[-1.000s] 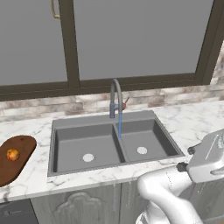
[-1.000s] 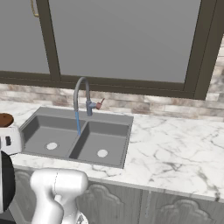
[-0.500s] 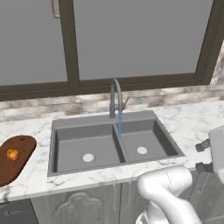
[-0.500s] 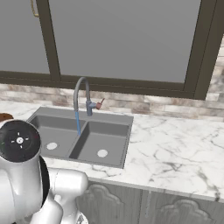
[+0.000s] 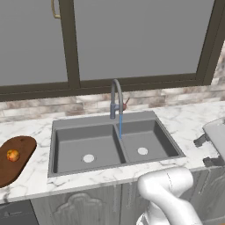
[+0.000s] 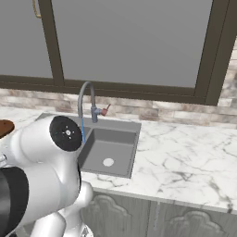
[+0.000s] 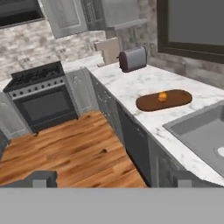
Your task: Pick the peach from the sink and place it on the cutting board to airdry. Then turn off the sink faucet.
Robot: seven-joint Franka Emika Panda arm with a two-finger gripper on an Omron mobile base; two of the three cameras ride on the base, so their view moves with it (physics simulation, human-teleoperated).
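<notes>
The peach (image 5: 12,154) lies on the cutting board (image 5: 15,167) at the far left of the counter, also seen as the peach (image 7: 162,96) on the cutting board (image 7: 175,100) in the hand view. The sink (image 5: 66,127) holds no fruit. A thin blue stream falls from the sink faucet (image 5: 116,96) into it, and the reddish lever (image 5: 125,105) sticks out to the faucet's right. My gripper (image 5: 205,151) hangs open and empty at the right edge, past the sink's right end, facing left along the counter. Its fingertips (image 7: 41,177) stand wide apart.
A toaster (image 7: 132,59) stands on the marble counter (image 7: 131,85) beyond the board, and a black stove (image 7: 41,94) with wood floor before it lies further left. My white arm (image 6: 51,171) hides the left basin in the right base view. Dark windows back the counter.
The arm has swung: its elbow now looms at the lower left of the right base view, and the hand has slid toward the right edge of the left base view. Peach and water are unchanged.
</notes>
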